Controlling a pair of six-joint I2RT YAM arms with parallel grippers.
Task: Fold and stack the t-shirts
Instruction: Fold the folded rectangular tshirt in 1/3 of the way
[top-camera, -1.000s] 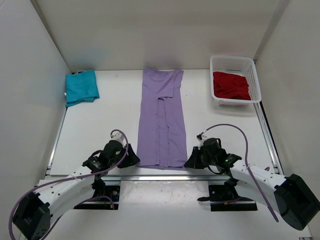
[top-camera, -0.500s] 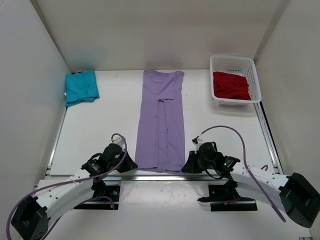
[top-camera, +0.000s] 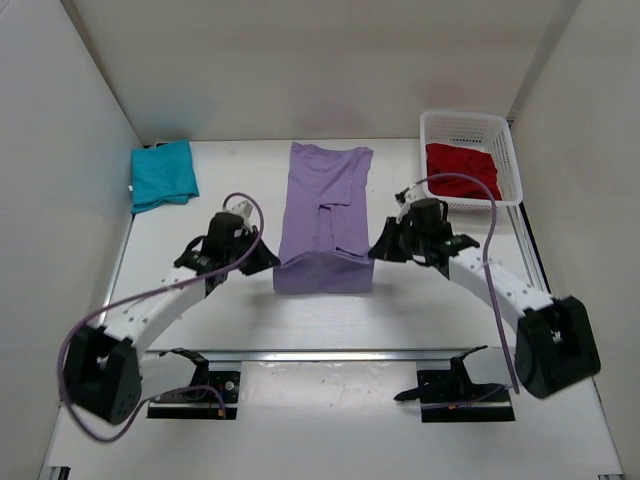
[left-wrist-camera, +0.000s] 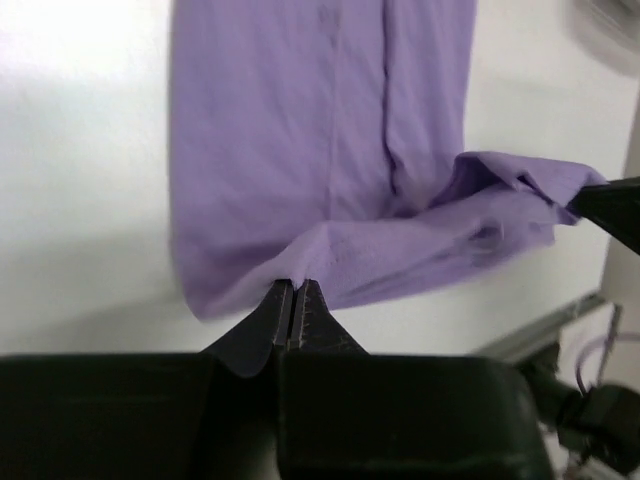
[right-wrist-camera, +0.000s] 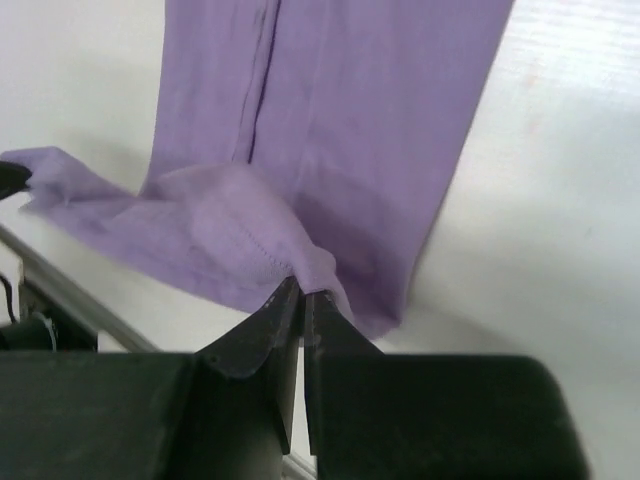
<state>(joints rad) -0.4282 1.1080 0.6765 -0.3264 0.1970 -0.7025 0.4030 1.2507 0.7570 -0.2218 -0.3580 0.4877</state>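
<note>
The lavender t-shirt (top-camera: 326, 205) lies lengthwise in the middle of the table, folded into a narrow strip. Its near hem is lifted and carried over the strip. My left gripper (top-camera: 271, 262) is shut on the hem's left corner (left-wrist-camera: 300, 262). My right gripper (top-camera: 377, 250) is shut on the right corner (right-wrist-camera: 318, 270). A teal t-shirt (top-camera: 163, 174) lies folded at the far left. The red t-shirt (top-camera: 461, 170) sits crumpled in the white basket (top-camera: 470, 128) at the far right.
White walls close in the table on the left, back and right. A metal rail (top-camera: 330, 354) runs along the near edge. Purple cables loop over both arms.
Both grippers held the shirt's near hem at the table's front edge, the left one closing on it. They have since lifted it and carried it toward the back, doubling the shirt over.
</note>
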